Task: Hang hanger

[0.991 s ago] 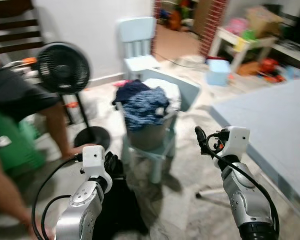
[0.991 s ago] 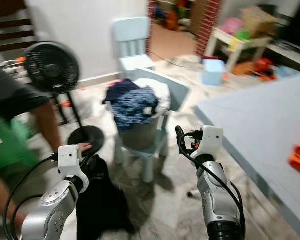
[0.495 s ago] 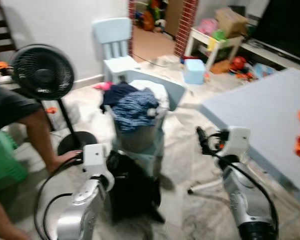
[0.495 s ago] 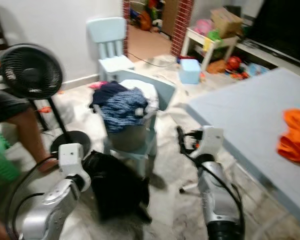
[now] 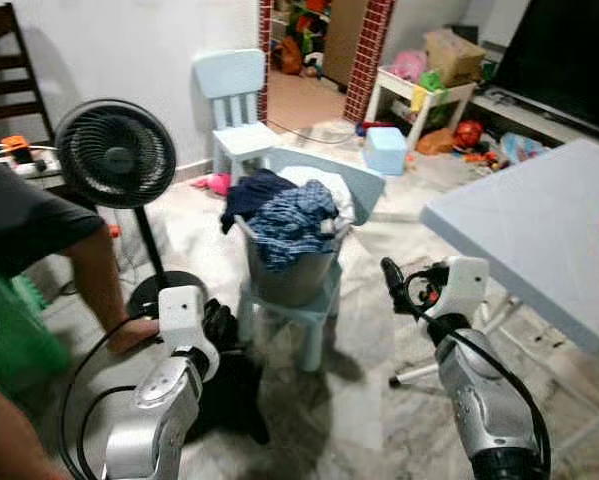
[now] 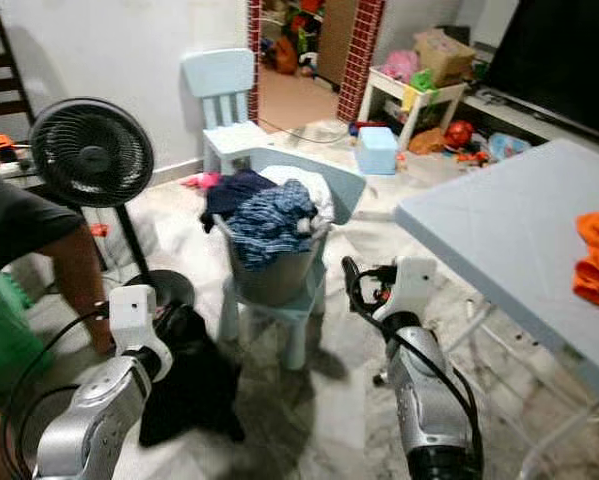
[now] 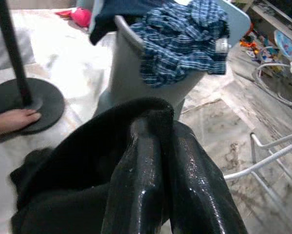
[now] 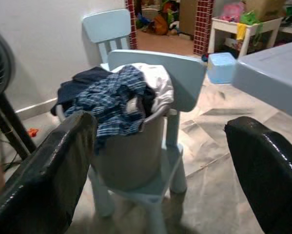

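Beside the laundry bucket (image 5: 291,272), the left gripper (image 7: 172,161) clenches a black garment (image 6: 191,385) — the right gripper (image 8: 160,165) hangs released.

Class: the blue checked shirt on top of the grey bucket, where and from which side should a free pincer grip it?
Probably the fold of the checked shirt draping over the bucket rim, from the front: it hangs loose there, while the chair back blocks behind.
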Motion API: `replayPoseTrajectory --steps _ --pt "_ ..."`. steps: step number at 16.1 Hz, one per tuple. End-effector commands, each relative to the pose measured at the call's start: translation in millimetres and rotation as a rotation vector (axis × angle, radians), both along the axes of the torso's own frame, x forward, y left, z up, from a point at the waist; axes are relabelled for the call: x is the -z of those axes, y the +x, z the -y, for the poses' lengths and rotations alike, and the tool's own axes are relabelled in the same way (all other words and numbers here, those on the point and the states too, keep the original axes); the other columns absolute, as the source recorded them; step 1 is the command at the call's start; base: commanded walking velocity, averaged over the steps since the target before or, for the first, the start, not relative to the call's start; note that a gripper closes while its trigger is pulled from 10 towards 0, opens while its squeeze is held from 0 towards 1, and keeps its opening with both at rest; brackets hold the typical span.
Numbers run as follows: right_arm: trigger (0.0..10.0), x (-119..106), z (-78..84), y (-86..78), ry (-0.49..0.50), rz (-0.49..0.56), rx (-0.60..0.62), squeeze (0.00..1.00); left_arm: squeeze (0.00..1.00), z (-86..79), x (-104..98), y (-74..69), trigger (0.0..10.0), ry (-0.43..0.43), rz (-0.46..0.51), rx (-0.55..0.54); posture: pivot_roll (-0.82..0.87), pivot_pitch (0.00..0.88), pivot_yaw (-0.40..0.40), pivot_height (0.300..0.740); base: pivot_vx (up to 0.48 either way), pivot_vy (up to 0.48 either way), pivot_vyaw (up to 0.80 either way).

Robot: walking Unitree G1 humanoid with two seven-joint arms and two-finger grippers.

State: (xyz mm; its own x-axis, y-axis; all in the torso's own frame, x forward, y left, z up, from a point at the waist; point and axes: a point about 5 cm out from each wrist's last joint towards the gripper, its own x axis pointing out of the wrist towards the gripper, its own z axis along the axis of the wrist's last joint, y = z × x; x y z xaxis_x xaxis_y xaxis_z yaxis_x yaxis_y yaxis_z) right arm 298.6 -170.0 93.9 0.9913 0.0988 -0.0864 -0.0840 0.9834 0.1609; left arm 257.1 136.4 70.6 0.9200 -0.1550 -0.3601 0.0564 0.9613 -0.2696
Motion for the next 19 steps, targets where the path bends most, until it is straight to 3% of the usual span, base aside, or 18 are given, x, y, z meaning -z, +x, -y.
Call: replayPoseTrajectory --steps 1,11,16,19 --pt "10.0 -3.6 10.8 0.5 -0.012 0.008 0.028 0.0 0.0 10.7 -5.0 3.3 10.0 -0.015 0.022 0.028 -0.05 0.0 -0.052 0.74 0.0 0.349 0.0" --pt "10.0 -6.5 9.3 4.1 -0.004 0.019 0.03 0.0 0.0 10.0 -4.1 10.3 10.0 -0.027 0.034 0.016 -0.07 0.0 -0.062 0.74 0.0 0.374 0.0" --pt "10.0 -7.1 12.4 2.8 -0.005 0.027 0.03 0.0 0.0 15.3 -12.5 12.4 10.0 -0.069 0.103 0.054 -0.07 0.0 -0.062 0.74 0.0 0.0 0.0" --pt "10.0 -7.3 0.5 4.4 0.002 0.022 -0.012 0.0 0.0 12.0 -14.9 12.6 10.0 -0.078 0.124 0.037 -0.06 0.0 -0.074 0.74 0.0 0.0 -0.15"
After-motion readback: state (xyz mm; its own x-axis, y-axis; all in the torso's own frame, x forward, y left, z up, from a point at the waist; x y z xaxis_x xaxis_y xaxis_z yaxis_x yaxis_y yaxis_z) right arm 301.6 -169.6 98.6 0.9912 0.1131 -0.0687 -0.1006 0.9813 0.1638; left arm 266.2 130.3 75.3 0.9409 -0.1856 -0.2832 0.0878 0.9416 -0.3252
